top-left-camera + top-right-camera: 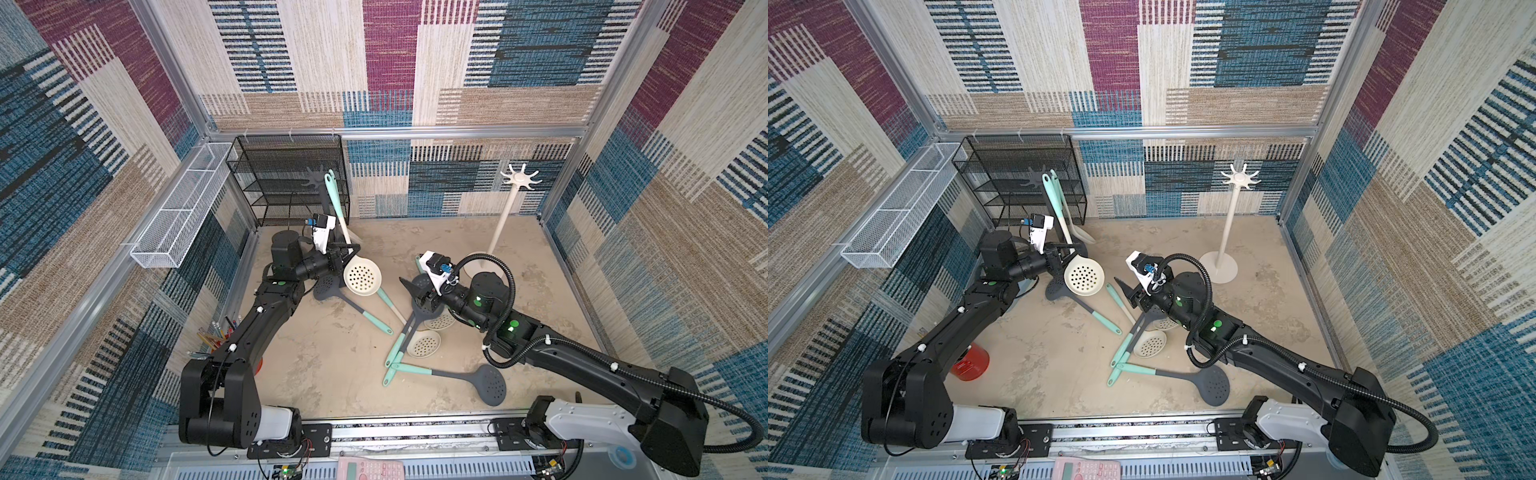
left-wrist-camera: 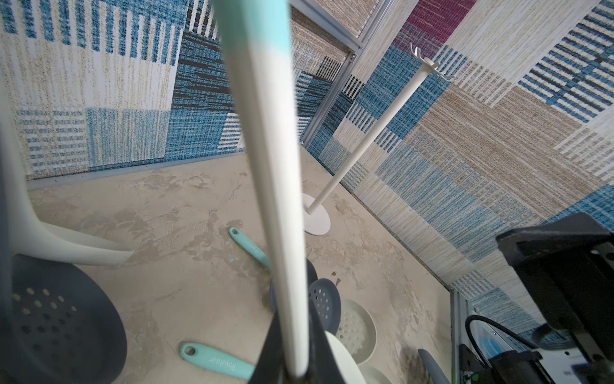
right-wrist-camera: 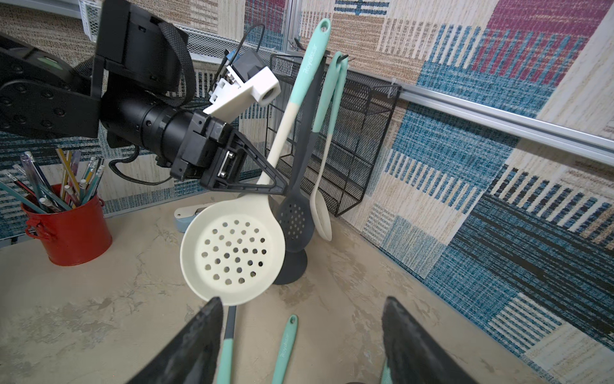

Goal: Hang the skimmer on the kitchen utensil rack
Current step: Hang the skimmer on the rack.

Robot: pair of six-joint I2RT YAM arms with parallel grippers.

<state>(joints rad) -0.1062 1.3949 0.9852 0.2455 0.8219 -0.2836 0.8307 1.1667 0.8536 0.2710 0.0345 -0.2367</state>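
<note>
The left claw (image 1: 348,250) grips the cream skimmer (image 1: 362,279) near the grey rack (image 1: 316,179) in the back left corner of the surface (image 1: 332,374). The right claw (image 3: 302,299) is open, empty.

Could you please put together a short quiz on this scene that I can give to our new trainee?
1. True or false: the left gripper is shut on the handle of the cream skimmer.
2. Pick one. The white rack at the back carries: A nothing; B one skimmer; C two spoons.
3. Fill the gap: the jaws of the right gripper stand ___ above the skimmers lying on the table.

Key: 1 true; 2 A; 3 open.
</note>
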